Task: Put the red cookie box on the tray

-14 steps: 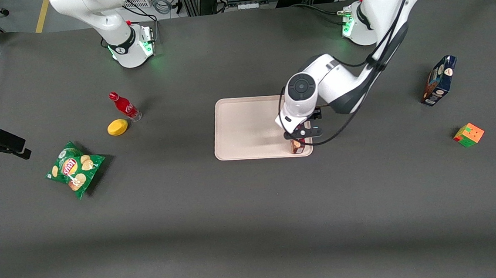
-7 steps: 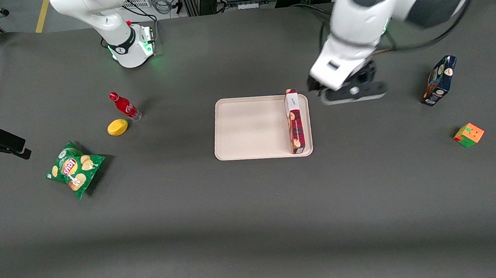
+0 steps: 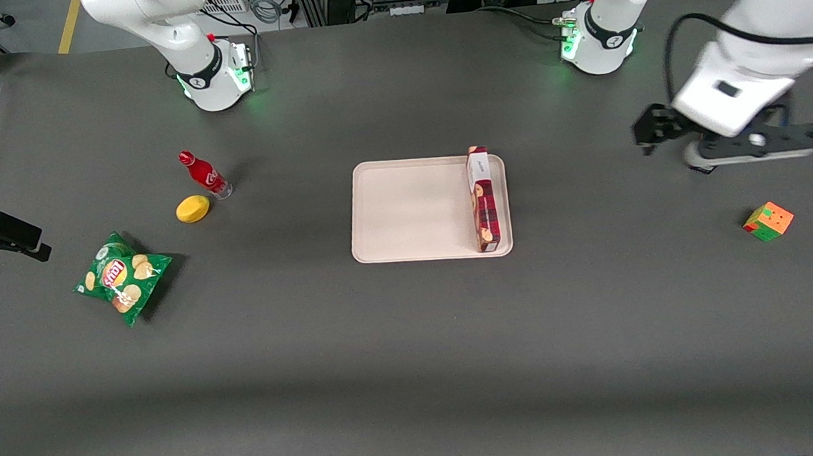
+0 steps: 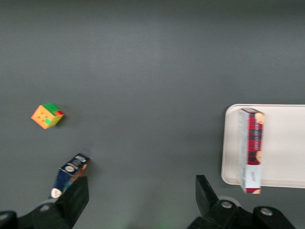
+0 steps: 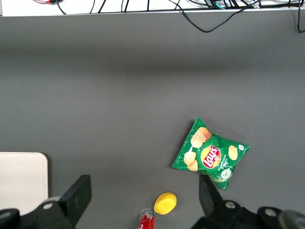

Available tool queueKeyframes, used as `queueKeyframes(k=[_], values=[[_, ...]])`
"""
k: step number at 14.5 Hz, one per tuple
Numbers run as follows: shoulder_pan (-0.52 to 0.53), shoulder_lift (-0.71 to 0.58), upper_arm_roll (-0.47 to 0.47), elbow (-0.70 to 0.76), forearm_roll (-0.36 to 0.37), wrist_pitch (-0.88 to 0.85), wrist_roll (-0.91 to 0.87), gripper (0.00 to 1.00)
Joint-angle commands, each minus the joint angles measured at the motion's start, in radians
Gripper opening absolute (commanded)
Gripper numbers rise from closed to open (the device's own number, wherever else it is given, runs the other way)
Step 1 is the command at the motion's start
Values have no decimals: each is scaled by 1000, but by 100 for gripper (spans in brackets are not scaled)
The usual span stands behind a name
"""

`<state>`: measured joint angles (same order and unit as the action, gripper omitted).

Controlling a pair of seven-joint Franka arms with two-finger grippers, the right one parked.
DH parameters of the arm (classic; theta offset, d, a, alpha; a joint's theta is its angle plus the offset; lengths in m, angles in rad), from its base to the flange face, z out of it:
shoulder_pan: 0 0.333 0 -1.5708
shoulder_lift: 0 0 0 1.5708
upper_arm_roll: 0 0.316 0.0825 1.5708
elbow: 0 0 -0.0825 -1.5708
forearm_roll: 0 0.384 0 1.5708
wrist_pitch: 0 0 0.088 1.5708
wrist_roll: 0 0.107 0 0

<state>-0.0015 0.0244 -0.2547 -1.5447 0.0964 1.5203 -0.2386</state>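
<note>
The red cookie box [image 3: 484,199] is a long, narrow carton in dark-red plaid with cookie pictures along its face and a white label end. It lies flat in the tray [image 3: 405,214], along the tray's edge toward the working arm's end of the table, its white end farther from the front camera. The tray is cream-beige with rounded corners and a low rim. The gripper [image 4: 140,198] hangs high above the table, well apart from the tray, toward the working arm's end, fingers [image 4: 206,193] spread apart and holding nothing. The table [image 3: 414,342] wears a dark grey mat; cables and metal frames show past its edge
</note>
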Motion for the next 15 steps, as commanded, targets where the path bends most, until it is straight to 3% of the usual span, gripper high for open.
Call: queueKeyframes(k=[1,3,6,15], values=[[-14,-44,77,-78,-68,42,42,100],[-18,-84,118,-174,-112,113,41,100],[-21,-86,115,-176,-75,110,44,100],[-20,-77,121,-150,-81,98,58,100]])
